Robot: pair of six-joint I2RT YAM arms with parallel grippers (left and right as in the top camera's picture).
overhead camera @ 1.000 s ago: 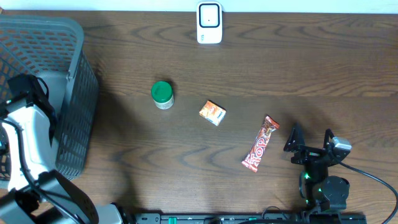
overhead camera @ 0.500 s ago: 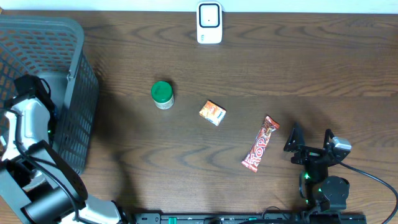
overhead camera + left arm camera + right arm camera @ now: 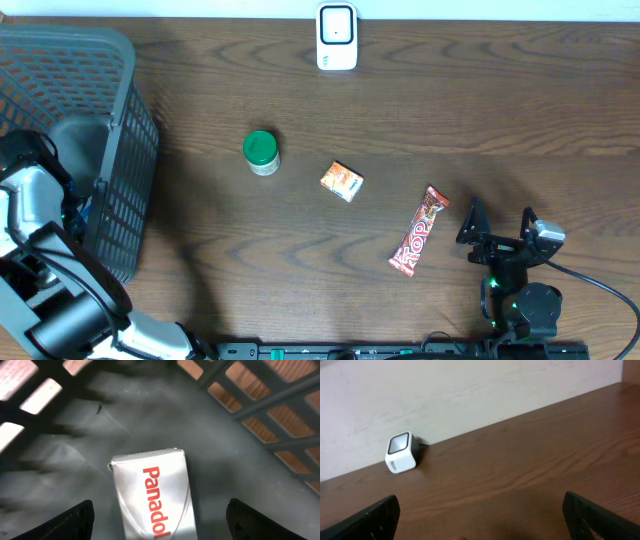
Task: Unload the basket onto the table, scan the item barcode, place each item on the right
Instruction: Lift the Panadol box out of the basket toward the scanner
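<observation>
A white Panadol box (image 3: 150,495) with red lettering lies flat on the floor of the grey basket (image 3: 125,130). My left gripper (image 3: 160,522) hovers over it, open, with one finger on each side of the box and not touching it. In the overhead view the left arm (image 3: 25,195) reaches into the basket at the far left. The white barcode scanner (image 3: 337,37) stands at the table's far edge and also shows as the scanner (image 3: 401,453) in the right wrist view. My right gripper (image 3: 498,230) rests open and empty at the lower right.
On the table lie a green-lidded jar (image 3: 260,152), a small orange box (image 3: 342,181) and a red candy bar (image 3: 419,231). The basket's lattice walls (image 3: 260,405) rise close around the left gripper. A pale wall (image 3: 470,390) backs the table.
The left arm has shifted left and lower inside the basket. The right arm and the items on the table have not moved.
</observation>
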